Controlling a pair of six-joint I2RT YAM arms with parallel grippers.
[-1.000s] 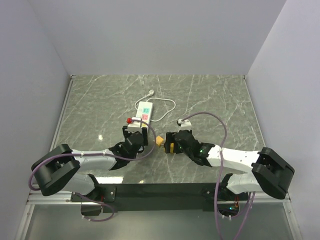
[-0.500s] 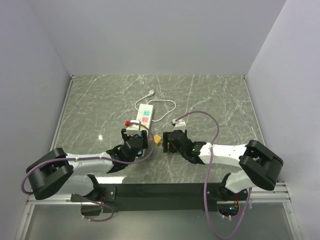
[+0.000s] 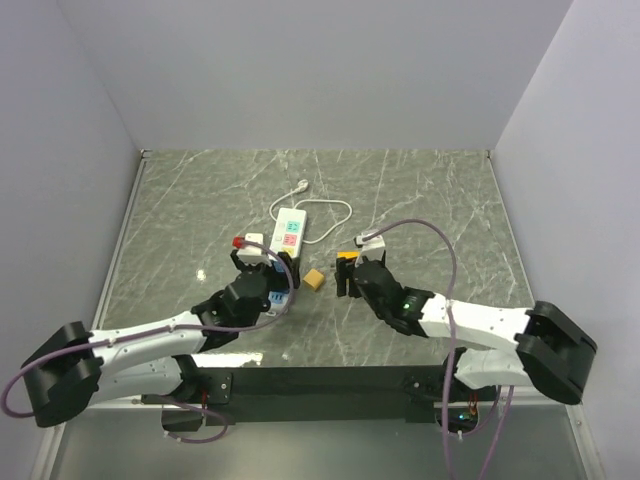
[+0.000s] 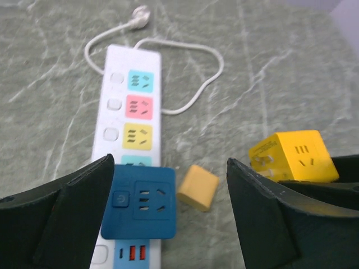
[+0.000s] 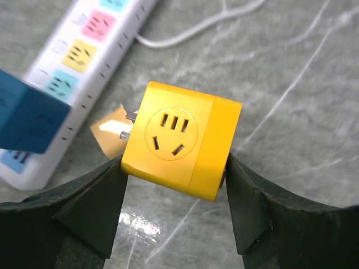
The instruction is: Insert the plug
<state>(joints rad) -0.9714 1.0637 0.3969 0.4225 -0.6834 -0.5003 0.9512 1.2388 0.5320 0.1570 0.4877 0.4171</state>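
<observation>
A white power strip (image 3: 289, 230) lies mid-table, with coloured sockets showing in the left wrist view (image 4: 136, 106). A blue cube adapter (image 4: 140, 202) sits plugged into its near end. My left gripper (image 4: 169, 162) is open above it, with the fingers wide on either side and not touching. My right gripper (image 5: 175, 162) is shut on a yellow cube adapter (image 5: 179, 140) and holds it above the table to the right of the strip. Its prongs point towards the strip. The yellow adapter also shows in the top view (image 3: 347, 257) and the left wrist view (image 4: 294, 157).
A small tan block (image 3: 314, 279) lies on the marble between the two grippers, next to the blue adapter (image 4: 198, 186). The strip's white cord (image 3: 328, 207) loops towards the back. Grey walls close in the table on the left, back and right.
My right gripper has lifted with the yellow adapter, away from the tan block. My left arm has risen, with its open gripper still over the strip's near end.
</observation>
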